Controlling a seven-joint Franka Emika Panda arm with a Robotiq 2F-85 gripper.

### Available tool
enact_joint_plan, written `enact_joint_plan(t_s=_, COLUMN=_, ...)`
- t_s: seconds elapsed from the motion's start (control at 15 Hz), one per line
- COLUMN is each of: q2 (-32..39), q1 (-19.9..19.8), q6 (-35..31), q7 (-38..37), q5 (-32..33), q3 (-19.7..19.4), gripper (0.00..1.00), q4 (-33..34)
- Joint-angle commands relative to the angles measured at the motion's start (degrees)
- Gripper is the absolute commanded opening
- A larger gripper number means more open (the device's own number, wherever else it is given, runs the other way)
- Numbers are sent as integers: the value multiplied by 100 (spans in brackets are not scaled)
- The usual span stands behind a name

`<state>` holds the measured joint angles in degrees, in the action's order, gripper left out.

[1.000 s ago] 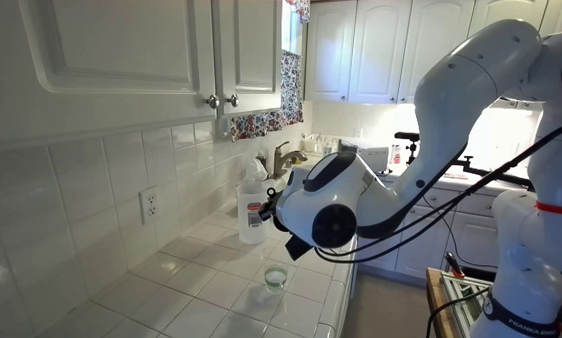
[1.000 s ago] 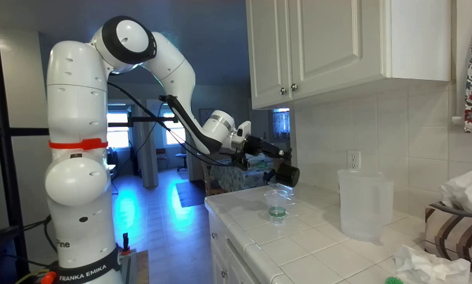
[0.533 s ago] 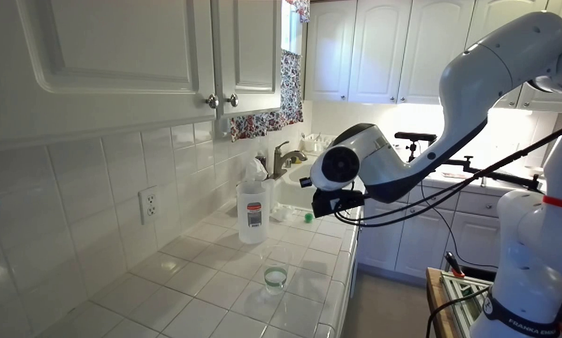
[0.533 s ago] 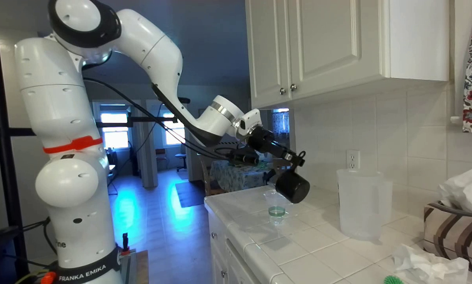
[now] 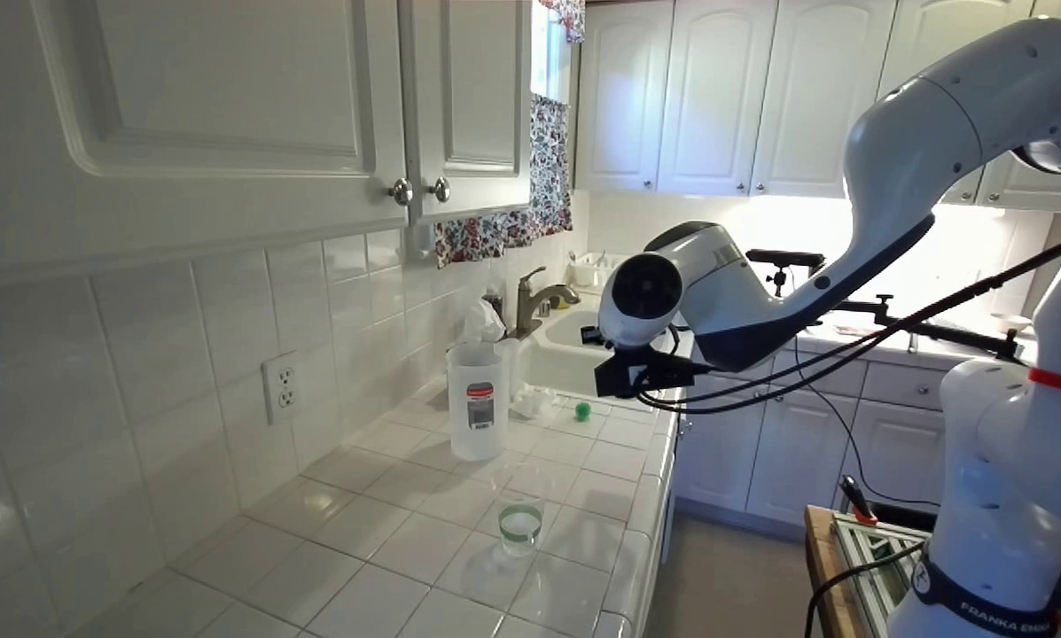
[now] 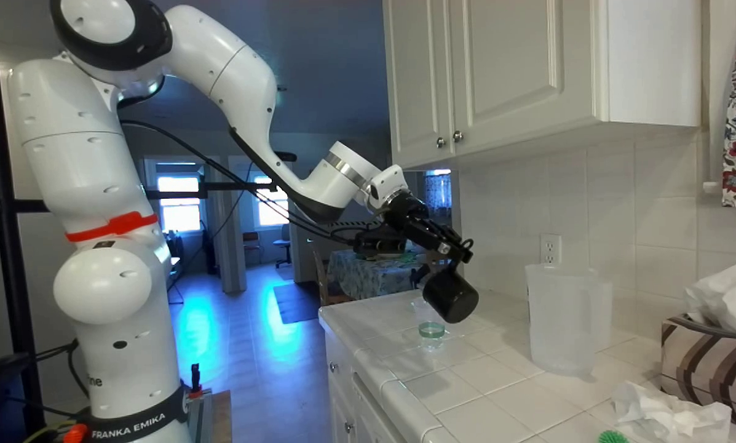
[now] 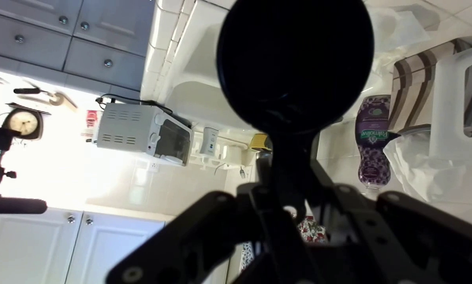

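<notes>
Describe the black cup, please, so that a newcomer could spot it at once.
Follow the white arm to its gripper, above the tiled counter. The black cup is held there; its solid black colour sets it apart from the clear cup and frosted pitcher on the counter.

Smooth scoop [image 6: 451, 296], glossy tiles [image 6: 481, 394], frosted plastic pitcher [image 6: 560, 326]
</notes>
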<state>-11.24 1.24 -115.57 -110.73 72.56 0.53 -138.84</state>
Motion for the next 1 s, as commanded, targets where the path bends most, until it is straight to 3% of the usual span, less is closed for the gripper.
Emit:
enact_joint_plan(t_s=0.0, q2=-2, q1=-4, q6=11, q7=9, q5=-16, q3=12, gripper=23, q4=7)
enact_joint_plan(t_s=0.07, q2=51, q1=-14, q6=4, q7=-14, q5=-50, q3=-2, gripper=6, q4=57)
enact_joint_plan(t_s=0.47, q2=274, q1=-162, q6=-888, q7=-141, q5=-236, q3=-273, gripper=6, q4=162)
enact_joint_plan(t_s=0.93, q2=479, q1=-401, q6=-2108, q7=-3, q5=-999, q3=-522, gripper=6, q4=80)
